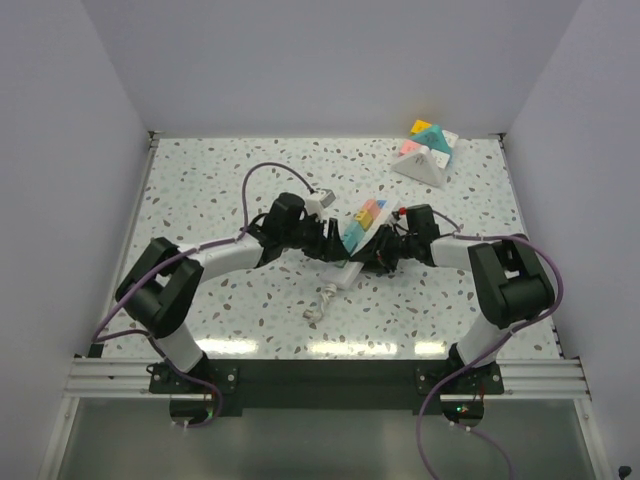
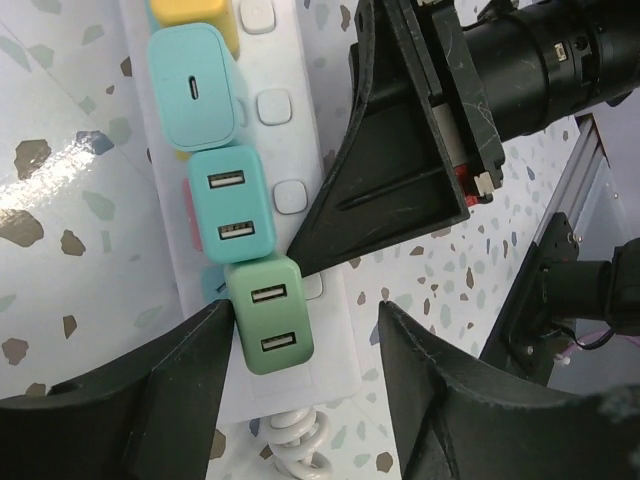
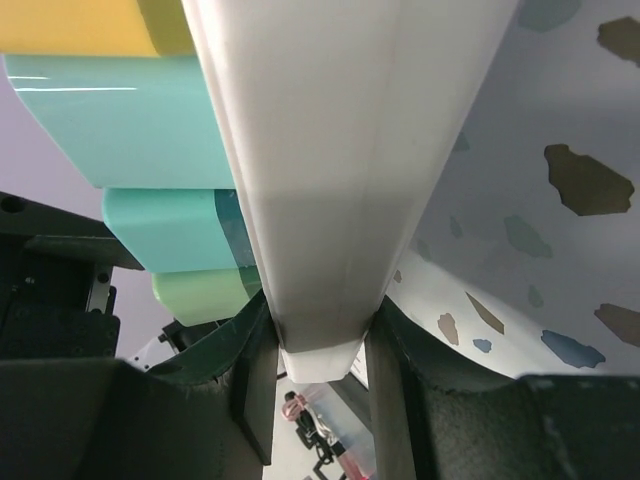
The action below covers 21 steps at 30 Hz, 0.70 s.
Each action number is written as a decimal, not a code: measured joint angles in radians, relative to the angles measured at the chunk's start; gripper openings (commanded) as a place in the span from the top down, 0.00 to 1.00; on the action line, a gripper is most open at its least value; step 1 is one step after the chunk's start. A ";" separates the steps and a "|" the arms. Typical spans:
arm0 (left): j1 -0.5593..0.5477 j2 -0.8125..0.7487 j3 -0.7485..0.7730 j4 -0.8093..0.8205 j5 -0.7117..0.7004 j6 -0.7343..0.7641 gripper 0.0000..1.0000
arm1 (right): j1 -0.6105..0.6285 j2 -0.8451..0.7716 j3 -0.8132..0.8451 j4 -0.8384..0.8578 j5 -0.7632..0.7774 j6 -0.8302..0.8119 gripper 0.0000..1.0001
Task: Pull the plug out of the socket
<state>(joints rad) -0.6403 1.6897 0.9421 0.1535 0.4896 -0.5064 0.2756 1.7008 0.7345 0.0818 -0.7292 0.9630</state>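
L gripper [image 2: 300,335] spread wide, R gripper [image 3: 320,345] clamped, arms inward

We see a white tabletop [image 1: 250,170] speckled with grey, brown and bluish flecks. In the tabletop's far right corner sits a pyramid puzzle [image 1: 425,152], its faces split into pastel yellow, green, pink and blue triangles, one white face turned toward the near edge. Plain pale walls [image 1: 320,60] rise from the tabletop's far and side edges. An aluminium rail [image 1: 540,376] runs along its near edge.

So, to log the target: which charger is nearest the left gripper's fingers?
The pale green two-port charger, last on the power strip by the cable; the teal chargers and yellow charger sit farther up.
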 measured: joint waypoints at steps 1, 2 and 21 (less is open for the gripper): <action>-0.002 -0.003 0.000 0.003 0.002 0.003 0.35 | 0.000 0.000 0.003 -0.005 0.002 -0.003 1.00; -0.003 -0.004 0.000 0.003 0.003 0.006 0.35 | 0.000 0.000 0.006 -0.013 0.003 -0.006 1.00; -0.045 0.043 0.021 -0.066 -0.109 0.100 1.00 | -0.001 0.000 0.054 -0.108 0.025 -0.055 1.00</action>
<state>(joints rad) -0.6849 1.7332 0.9630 0.0879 0.3805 -0.4061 0.2749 1.7008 0.7887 -0.0265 -0.7044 0.9085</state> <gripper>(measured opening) 0.385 0.371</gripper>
